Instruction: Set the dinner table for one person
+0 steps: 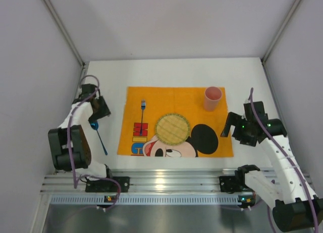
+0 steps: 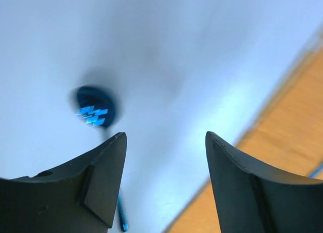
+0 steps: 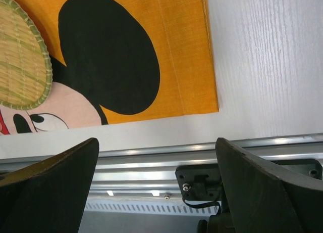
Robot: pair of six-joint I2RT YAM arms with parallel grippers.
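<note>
Presently, by size:

- Bench point(image 1: 171, 71): matte white and carrying everything. A ribbed rail point(image 1: 166, 180) runs along its near edge.
- Mickey Mouse mat point(image 1: 171, 99): orange cloth lying flat mid-bench, closer to the near edge.
- Left gripper point(image 2: 165, 137): over the bench's left side, fingers apart with nothing between them.
- Right gripper point(image 3: 156, 141): by the bench's right edge, fingers wide and empty.
- Woven plate point(image 1: 172, 128): round, on the mat's near half.
- Pink cup point(image 1: 212, 98): upright at the mat's far right corner.
- Fork point(image 1: 143, 111): blue, on the mat's left part, head toward the far edge.
- Spoon point(image 1: 99, 136): blue, on bare bench between the left edge and the mat, just under the left fingers.

Handling: the step looks to concern the spoon. Any lift should go straight up so that no finger drags the thin handle askew. Any regrasp should take the handle, not the bowl.

Views:
- The top view alone shows the whole setting, with the spoon off the mat.
- The left wrist view alone shows the clear gap between the fingers, with the spoon's handle passing under one of them.
- The right wrist view shows the mat's near right corner stopping short of the rail.
</note>
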